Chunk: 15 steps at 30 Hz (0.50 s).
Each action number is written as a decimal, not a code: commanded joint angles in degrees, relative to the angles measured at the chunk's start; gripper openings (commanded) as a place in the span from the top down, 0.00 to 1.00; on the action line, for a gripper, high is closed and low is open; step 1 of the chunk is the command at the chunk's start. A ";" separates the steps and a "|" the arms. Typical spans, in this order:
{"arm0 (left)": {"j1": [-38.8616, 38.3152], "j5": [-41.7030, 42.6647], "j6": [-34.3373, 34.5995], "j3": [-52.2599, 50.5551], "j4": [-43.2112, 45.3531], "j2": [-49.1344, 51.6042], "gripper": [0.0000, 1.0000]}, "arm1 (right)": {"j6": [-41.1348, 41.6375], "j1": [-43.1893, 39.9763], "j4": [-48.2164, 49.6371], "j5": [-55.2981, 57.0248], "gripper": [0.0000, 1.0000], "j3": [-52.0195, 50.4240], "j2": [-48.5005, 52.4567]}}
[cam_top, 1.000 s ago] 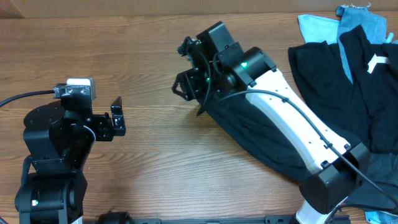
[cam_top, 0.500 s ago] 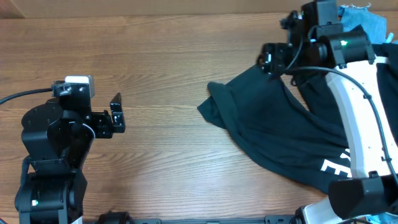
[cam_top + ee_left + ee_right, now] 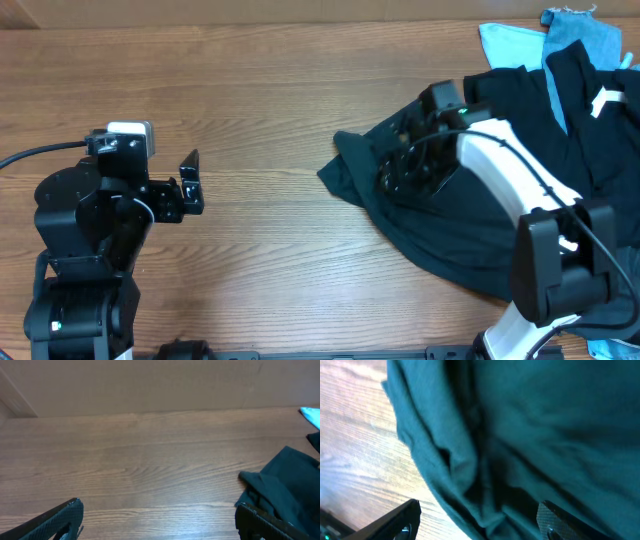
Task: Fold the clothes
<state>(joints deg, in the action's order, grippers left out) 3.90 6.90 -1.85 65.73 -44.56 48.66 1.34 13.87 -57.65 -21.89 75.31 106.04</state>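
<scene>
- Left gripper (image 3: pixel 190 185) stood wide open and empty over the bare brown wooden worktop (image 3: pixel 260 250).
- Right gripper (image 3: pixel 397 172) hung with jaws wide over the crumpled black cloth T-shirt (image 3: pixel 440 235), right of centre.
- Farther back, light blue cloth pieces (image 3: pixel 510 45) lay beside more black garments (image 3: pixel 590 160) at the far right corner.

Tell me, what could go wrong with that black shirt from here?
1. The black shirt lies bunched in ridges under the open right fingers; closing there may pinch several layers and lift a lump.
2. Its right side meets the pile of clothes; pulling could drag those along.
3. The left fingers sit open, well away, so one arm alone may spread it unevenly.
</scene>
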 commanded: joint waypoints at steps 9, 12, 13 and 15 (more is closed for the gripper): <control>0.22 0.63 -0.70 1.33 -0.48 -0.31 0.00 | 0.37 6.84 13.33 3.04 0.96 -5.88 -0.15; 0.22 0.63 -0.70 1.33 -0.48 -0.31 0.00 | 0.35 7.50 16.83 -2.29 0.96 -5.84 -0.15; 0.22 0.63 -0.70 1.33 -0.46 -0.31 0.00 | 0.35 7.87 18.69 -5.20 0.96 -5.64 -0.15; 0.22 0.63 -0.70 1.33 -0.39 -0.31 0.00 | 0.81 8.74 23.08 -11.72 0.96 -4.28 -0.15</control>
<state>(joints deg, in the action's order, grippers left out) 3.90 6.90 -1.85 65.73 -45.01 48.66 1.74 21.10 -38.46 -23.38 69.65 106.04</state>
